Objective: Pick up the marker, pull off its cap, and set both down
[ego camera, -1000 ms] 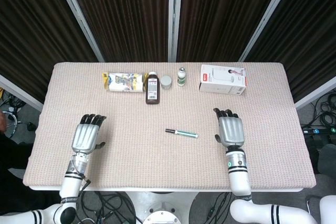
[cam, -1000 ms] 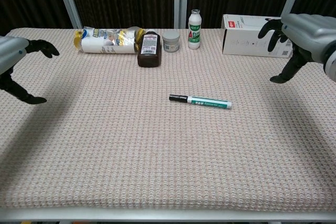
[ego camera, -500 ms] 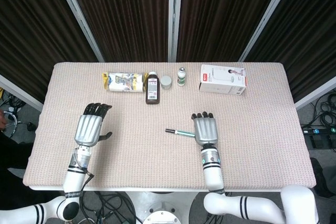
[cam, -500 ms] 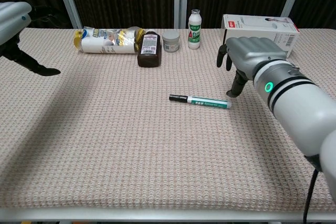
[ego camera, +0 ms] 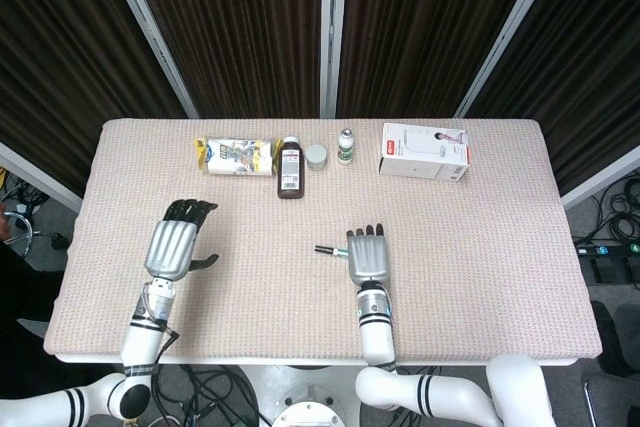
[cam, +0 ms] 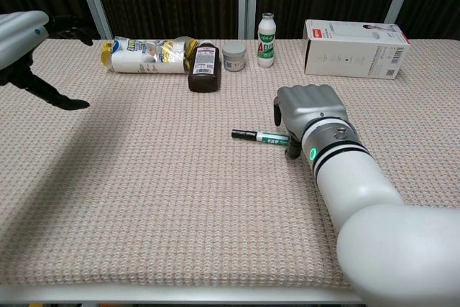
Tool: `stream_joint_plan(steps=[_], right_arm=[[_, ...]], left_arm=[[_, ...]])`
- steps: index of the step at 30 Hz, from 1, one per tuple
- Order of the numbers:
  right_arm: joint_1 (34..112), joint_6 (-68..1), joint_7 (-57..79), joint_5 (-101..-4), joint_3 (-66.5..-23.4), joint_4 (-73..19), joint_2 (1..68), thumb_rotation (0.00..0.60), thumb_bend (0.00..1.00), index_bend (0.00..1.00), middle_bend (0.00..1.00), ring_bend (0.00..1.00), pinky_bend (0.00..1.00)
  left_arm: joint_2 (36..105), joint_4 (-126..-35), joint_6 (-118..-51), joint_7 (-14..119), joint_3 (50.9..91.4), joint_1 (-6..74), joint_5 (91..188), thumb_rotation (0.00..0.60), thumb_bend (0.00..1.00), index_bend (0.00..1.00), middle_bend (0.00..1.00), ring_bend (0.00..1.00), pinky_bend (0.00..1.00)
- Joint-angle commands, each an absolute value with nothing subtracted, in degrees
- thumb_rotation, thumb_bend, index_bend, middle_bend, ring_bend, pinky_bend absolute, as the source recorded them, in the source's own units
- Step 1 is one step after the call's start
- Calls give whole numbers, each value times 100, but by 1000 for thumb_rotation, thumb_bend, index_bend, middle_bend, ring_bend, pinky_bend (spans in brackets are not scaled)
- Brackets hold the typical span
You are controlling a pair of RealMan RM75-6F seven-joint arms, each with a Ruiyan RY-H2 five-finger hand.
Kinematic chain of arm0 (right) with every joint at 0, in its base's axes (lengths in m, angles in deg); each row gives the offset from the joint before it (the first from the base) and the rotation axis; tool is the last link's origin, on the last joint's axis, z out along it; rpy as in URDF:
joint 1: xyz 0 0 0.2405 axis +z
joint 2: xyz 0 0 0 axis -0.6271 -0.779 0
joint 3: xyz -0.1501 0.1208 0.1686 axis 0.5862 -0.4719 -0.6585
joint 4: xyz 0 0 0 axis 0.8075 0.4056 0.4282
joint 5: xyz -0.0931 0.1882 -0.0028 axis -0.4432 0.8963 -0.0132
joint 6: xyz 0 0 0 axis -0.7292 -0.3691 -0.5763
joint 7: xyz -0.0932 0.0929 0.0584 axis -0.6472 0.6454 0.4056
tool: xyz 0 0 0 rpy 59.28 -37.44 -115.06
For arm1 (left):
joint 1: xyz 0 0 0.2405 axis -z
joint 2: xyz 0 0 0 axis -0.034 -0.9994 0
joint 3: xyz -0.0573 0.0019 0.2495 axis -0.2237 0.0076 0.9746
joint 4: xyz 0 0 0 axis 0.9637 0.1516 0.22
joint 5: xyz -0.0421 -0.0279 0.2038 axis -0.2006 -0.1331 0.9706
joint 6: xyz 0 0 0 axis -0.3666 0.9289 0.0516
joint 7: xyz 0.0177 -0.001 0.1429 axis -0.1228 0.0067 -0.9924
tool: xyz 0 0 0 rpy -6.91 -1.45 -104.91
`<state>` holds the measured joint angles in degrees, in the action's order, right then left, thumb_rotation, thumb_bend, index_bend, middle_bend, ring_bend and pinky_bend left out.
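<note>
The marker lies flat on the table, cap still on, its green end hidden under the right hand, whose fingers curl down over it; whether they grip it cannot be told. The left hand hovers empty, fingers spread, well apart

Beige weave, silver hands, one green-and-white marker

The tablecloth is a beige knit-like weave. The marker has a black cap and a white barrel with green print. Both hands, left hand and right hand, are silver-grey with black fingers. The syrup bottle is dark brown; the box is white with red.
</note>
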<state>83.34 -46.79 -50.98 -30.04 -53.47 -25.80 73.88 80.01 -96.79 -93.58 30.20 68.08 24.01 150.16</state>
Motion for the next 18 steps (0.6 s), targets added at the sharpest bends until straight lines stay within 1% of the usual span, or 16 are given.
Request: stream_joint_plan(steps=[1, 11, 18], right_arm=[[8339, -4748, -5080, -3052, -5347, -2414, 7509, 600, 155, 401, 375, 220, 154], [8317, -4745, -5046, -3215, -5411, -2040, 7684, 600, 161, 434, 407, 227, 153], [8301, -4649, -5045, -3223, -5489, -1846, 7792, 600, 170, 478, 456, 241, 153]], left_arm=[[7981, -9603, -9212, 3118, 6868, 2421, 14935, 600, 72, 205, 207, 151, 151], [7966, -9416, -9097, 3349, 6947, 2430, 14936, 600, 72, 205, 208, 151, 151], [7960, -9351, -9071, 3605, 6978, 2444, 15043, 600, 72, 205, 216, 151, 151]])
